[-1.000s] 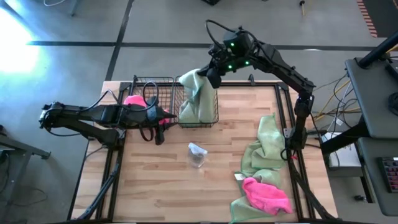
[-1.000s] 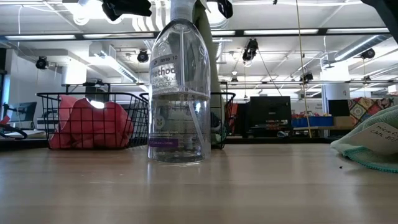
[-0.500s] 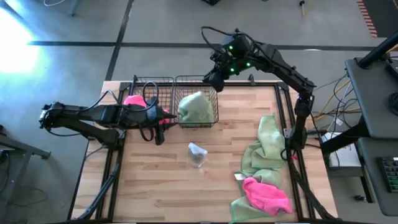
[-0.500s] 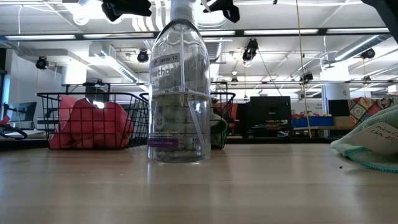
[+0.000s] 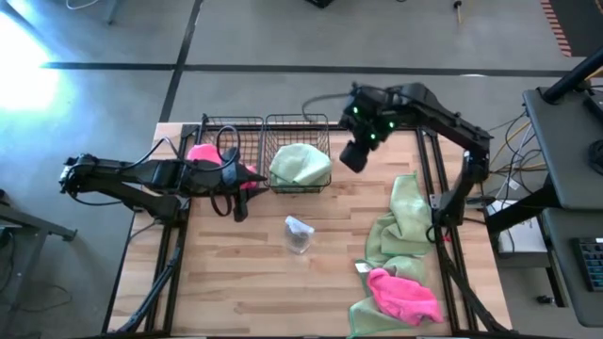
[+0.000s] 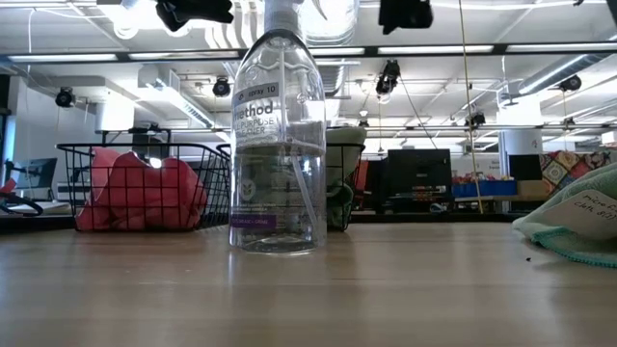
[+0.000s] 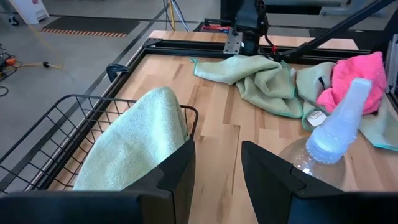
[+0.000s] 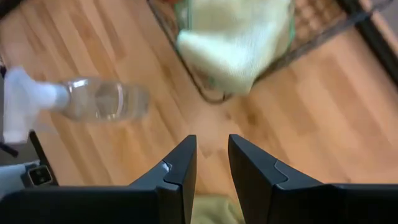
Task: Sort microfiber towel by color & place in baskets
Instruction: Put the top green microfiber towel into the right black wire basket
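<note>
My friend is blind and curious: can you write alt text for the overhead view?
Two black wire-mesh baskets hold sorted cloths, a hot pink towel and a pale green towel. More green towels and a pink towel wait nearby; the right arm's tool hovers empty.

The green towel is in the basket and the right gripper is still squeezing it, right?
Not quite. The green towel does lie in the basket, but the right gripper is not squeezing it. The high view shows that gripper off to the side, over bare table, and the right wrist view shows its fingers apart with nothing between them.
</note>
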